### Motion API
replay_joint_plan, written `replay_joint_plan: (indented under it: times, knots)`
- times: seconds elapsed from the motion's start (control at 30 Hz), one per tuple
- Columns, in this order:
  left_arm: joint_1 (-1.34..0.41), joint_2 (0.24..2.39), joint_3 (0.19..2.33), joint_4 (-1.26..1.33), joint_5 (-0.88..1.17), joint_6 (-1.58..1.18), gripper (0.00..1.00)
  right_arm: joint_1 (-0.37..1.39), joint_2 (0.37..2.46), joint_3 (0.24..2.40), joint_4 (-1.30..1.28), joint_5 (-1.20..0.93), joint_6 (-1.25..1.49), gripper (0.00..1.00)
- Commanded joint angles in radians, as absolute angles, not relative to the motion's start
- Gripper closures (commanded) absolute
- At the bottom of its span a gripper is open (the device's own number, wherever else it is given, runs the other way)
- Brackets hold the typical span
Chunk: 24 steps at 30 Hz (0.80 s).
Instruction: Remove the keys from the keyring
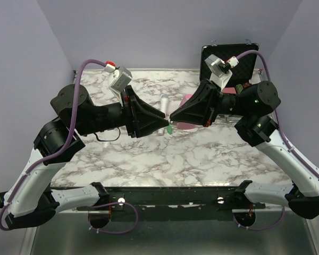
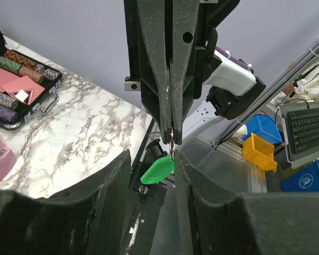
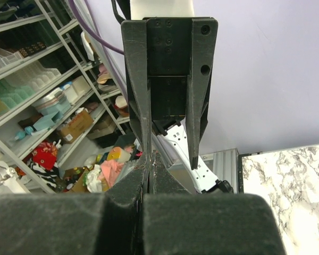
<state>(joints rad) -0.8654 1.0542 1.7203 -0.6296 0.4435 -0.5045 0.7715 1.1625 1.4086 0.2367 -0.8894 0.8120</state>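
Top view: your two arms meet tip to tip over the marble table (image 1: 149,154). The left gripper (image 1: 166,123) and right gripper (image 1: 173,117) crowd each other, so you cannot judge the jaws from here. The key (image 1: 170,129) shows only as a green speck just below the tips.

Left wrist view: the right gripper is clenched to a point. The key's green head hangs tilted directly under it, in the gap between the left gripper's parted fingers; contact with them cannot be confirmed. The keyring (image 2: 171,150) is a thin grey sliver at the pinch, barely legible.

Right wrist view: the right gripper's fingers are pressed together, and the left gripper opposite stands released. Key and keyring are hidden behind the fingers.
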Motion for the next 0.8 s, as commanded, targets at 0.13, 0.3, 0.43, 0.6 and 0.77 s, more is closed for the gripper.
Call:
replay_joint_plan:
  times: [0.13,0.3,0.43,0.6,0.77]
  knots:
    - [-0.864,1.071,1.75,-0.623,0.448,-0.499,0.61,0.776,1.152,1.417,0.268,-0.907,0.821,0.99]
    - [-0.864,1.08,1.764,-0.629,0.451,-0.494,0.64,0.776,1.155,1.416,0.267,-0.908,0.822,0.99]
    - [-0.865,1.083,1.773,-0.635,0.448,-0.488,0.66,0.776,1.158,1.414,0.268,-0.91,0.821,0.99]
    - [-0.864,1.092,1.787,-0.646,0.446,-0.48,0.71,0.776,1.16,1.417,0.267,-0.91,0.822,0.99]
    - [-0.864,1.097,1.798,-0.652,0.445,-0.476,0.72,0.776,1.163,1.417,0.268,-0.911,0.824,0.99]
